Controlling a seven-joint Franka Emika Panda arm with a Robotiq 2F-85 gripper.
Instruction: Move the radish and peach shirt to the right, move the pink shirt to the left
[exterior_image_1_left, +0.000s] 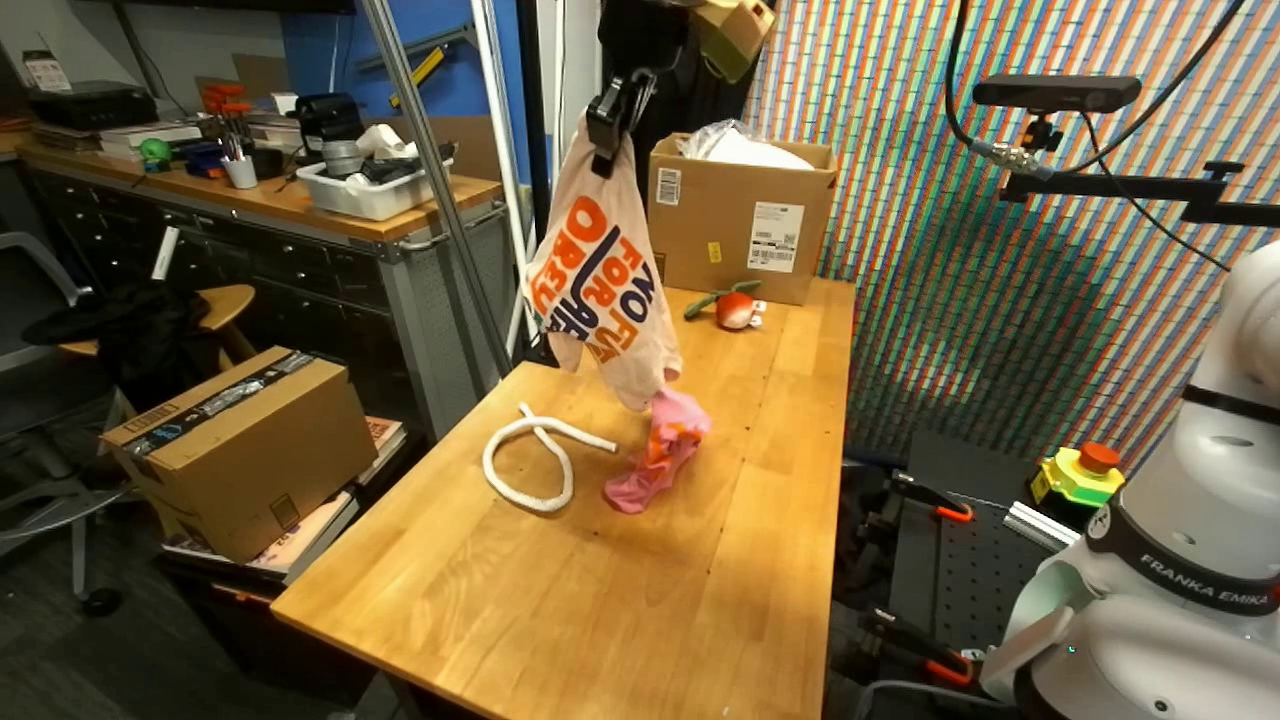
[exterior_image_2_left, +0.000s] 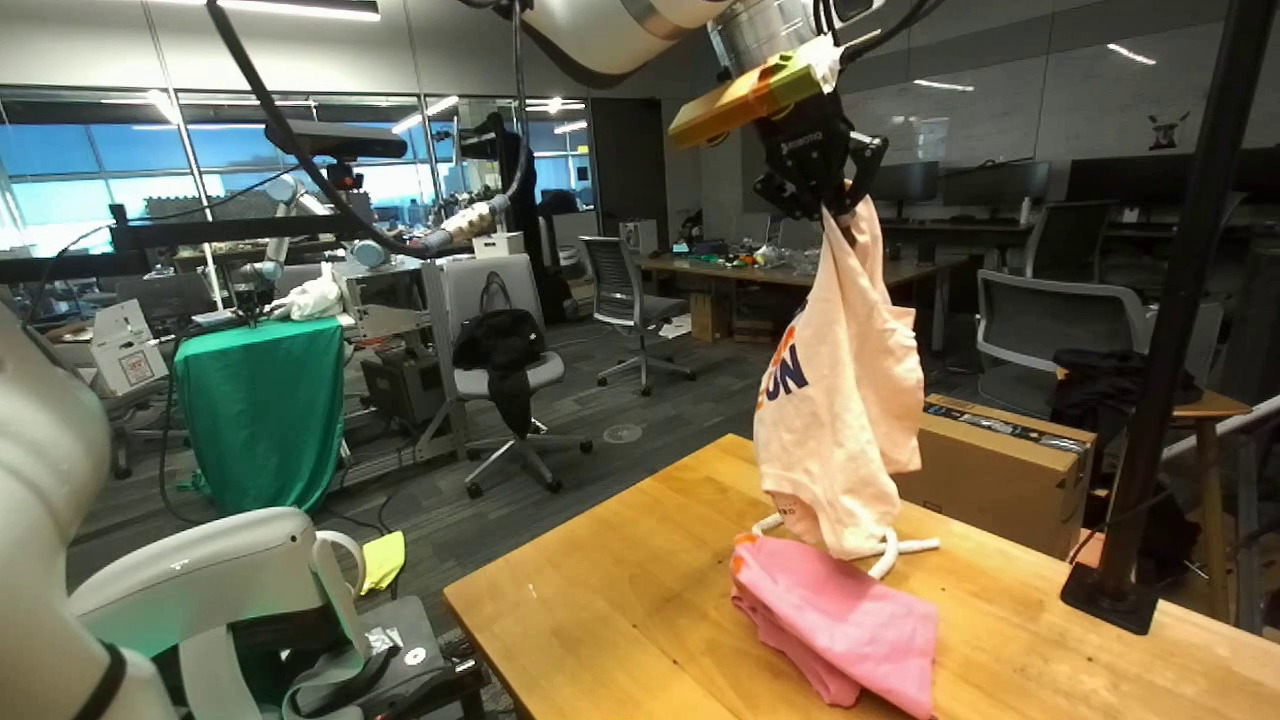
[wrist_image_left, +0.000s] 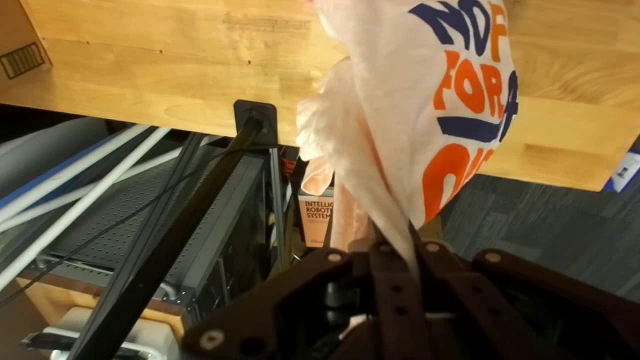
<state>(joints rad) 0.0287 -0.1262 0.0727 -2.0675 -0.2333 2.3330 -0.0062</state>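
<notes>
End effector: the gripper (exterior_image_2_left: 838, 208) is clamped on the peach shirt (exterior_image_2_left: 838, 400), its jaws together on the gathered top of the fabric. The peach shirt hangs from this grip over the wooden table (exterior_image_1_left: 600, 600).

Task items on the table: the pink shirt (exterior_image_1_left: 660, 460) lies in folds near a looped white cord (exterior_image_1_left: 489, 458). The plush radish (exterior_image_1_left: 736, 311) sits at the far end in an exterior view, just beside an open cardboard box (exterior_image_1_left: 710, 220).

Edges and room: in that view, open wood extends from the pink shirt to the near edge and, on its right, to the long edge facing the Franka arm (exterior_image_1_left: 1170, 520). A further stretch of wood separates the pink shirt from the radish. At the opposite long edge, the wrist view shows a black post (wrist_image_left: 175, 238) rising from a base plate (wrist_image_left: 270, 120) close to the rim.

Hidden or cut off: the peach shirt covers part of the white cord in an exterior view; the cord end (exterior_image_2_left: 918, 546) shows beside it. Contact between the lowest hem and the pink shirt or tabletop cannot be determined. Folds interrupt the orange and dark blue lettering. The gripper's details are dark in the wrist view. The frame cuts off the arm in both exterior views.
</notes>
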